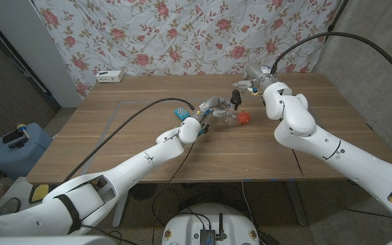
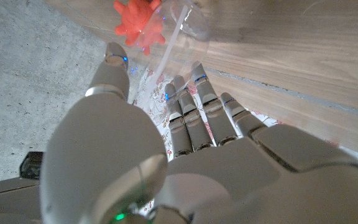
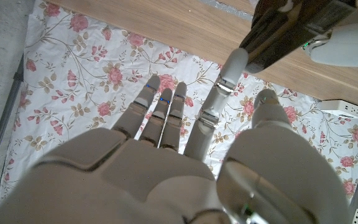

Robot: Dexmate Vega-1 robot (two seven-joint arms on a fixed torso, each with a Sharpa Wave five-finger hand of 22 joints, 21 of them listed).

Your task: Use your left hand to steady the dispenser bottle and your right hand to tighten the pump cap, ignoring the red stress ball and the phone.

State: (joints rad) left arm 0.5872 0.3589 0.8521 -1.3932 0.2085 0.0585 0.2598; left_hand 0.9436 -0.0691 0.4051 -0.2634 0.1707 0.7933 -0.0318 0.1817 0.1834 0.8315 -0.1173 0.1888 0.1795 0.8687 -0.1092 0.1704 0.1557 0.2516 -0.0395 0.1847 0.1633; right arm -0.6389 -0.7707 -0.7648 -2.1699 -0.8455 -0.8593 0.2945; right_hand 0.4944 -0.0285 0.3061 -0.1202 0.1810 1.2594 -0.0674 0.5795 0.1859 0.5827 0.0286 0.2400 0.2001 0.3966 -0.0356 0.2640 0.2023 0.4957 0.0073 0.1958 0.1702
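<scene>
a brown wood-grain table stands before a white cloth backdrop printed with pink roses. the spiky rubber stress ball is red-orange, the plastic dispenser bottle clear, the robot's fingers pale grey.

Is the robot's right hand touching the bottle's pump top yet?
Touching. In the right wrist view the right hand has its fingers spread against the flowered cloth, the index fingertip against the black pump top. The head view shows the dispenser bottle just below that hand.
</scene>
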